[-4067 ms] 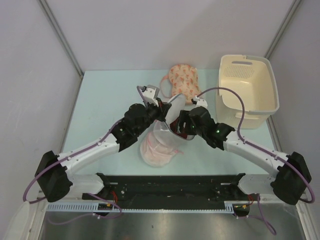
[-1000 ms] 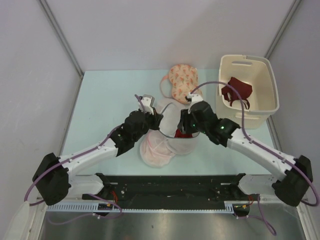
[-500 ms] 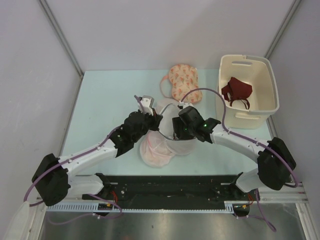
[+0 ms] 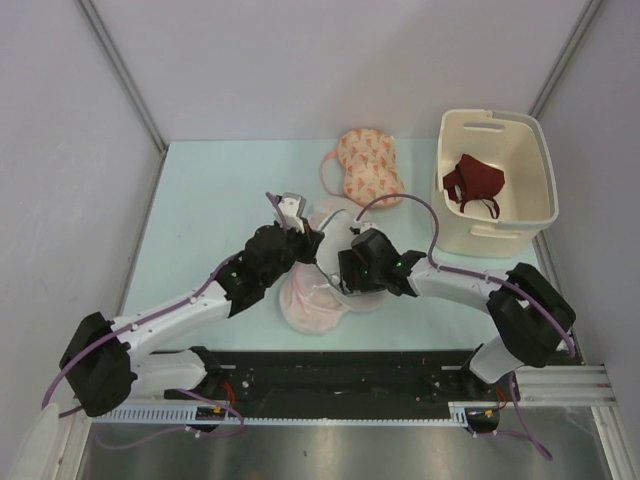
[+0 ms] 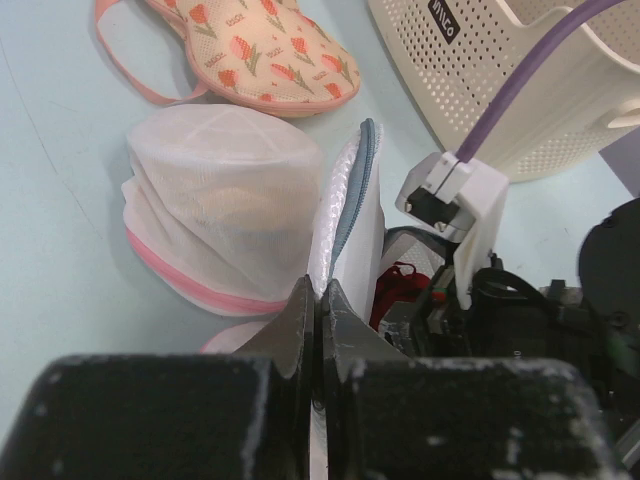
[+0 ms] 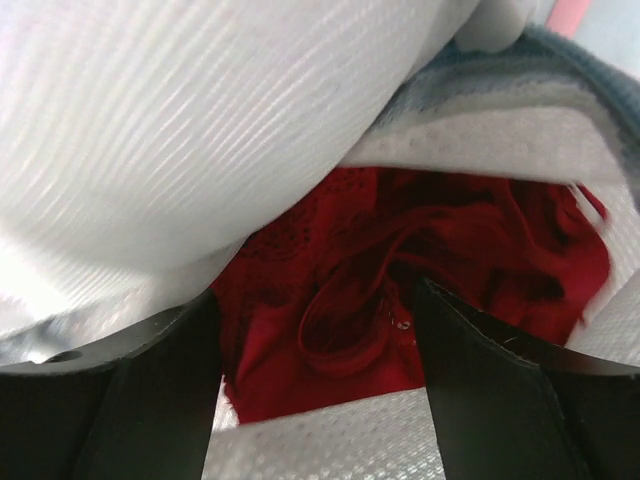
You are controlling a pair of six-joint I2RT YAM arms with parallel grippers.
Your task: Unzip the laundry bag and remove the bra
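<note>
From above, you have both arms meeting near the middle of the worktop (image 4: 200,200), where the laundry bag (image 4: 328,265) sits between the left end effector (image 4: 308,238) and the right end effector (image 4: 345,272). A pink-trimmed pouch (image 4: 310,305) lies just on the near side of them. A peach patterned pouch (image 4: 368,165) lies by the far edge, and the basket (image 4: 495,238) at the far right corner holds a dark red garment (image 4: 473,182). On your left wrist view, the left end effector (image 5: 317,292) is clamped tight on the white mesh edge of the laundry bag (image 5: 350,215), whose grey zip rim stands up and gapes. A sliver of the bra (image 5: 397,285) shows red in the opening, and a second pouch (image 5: 215,200) with pink trim stands just beside the bag. On your right wrist view, the right end effector (image 6: 320,395) is in the bag's mouth with its jaws spread wide, its fingers (image 6: 150,390) on either side of the bra (image 6: 400,270), which lies crumpled inside the laundry bag (image 6: 200,120).
</note>
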